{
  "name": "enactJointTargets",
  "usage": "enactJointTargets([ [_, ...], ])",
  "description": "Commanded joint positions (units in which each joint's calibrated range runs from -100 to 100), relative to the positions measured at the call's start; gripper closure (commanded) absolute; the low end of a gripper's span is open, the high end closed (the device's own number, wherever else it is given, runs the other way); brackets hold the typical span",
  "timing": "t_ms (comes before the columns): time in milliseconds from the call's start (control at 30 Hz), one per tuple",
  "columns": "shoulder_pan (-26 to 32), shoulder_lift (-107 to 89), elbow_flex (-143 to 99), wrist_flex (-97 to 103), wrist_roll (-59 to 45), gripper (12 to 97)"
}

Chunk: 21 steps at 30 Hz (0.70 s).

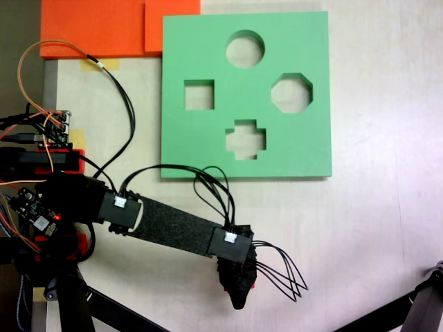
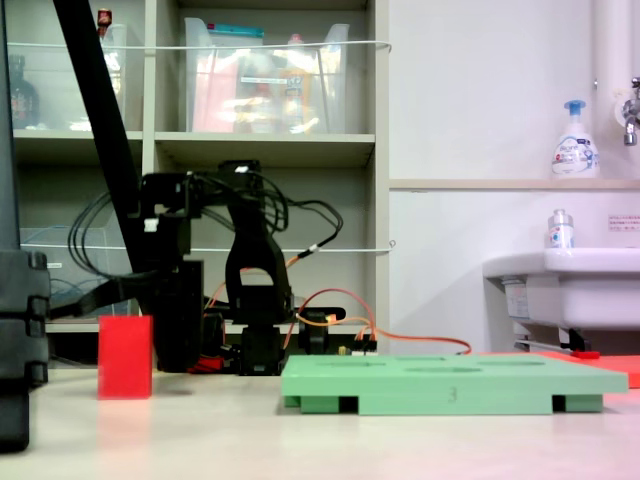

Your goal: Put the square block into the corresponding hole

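Observation:
The green foam board (image 1: 304,152) lies at the top centre of a fixed view, with the square hole (image 1: 199,95) on its left side beside round, octagonal and cross cutouts. My gripper (image 1: 239,292) points down over the table well below the board. It covers the red square block, of which a thin red sliver (image 1: 254,283) shows at its right edge. From the side in a fixed view, the block (image 2: 125,357) stands on the table, with the black gripper (image 2: 178,335) just behind and right of it. The jaws are open.
Orange foam sheets (image 1: 104,28) lie at the top left, touching the board's corner. Black cables (image 1: 280,273) loop out beside the gripper. A dark stand leg (image 1: 422,304) crosses the lower right corner. Bare table stretches between the gripper and the board (image 2: 450,385).

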Motion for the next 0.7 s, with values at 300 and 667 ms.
enactJointTargets([
  [300,-0.73,3.74,2.82,-0.71,-0.34,13.8],
  [667,-0.98,5.97,2.42,-0.62,-0.39,52.8],
])
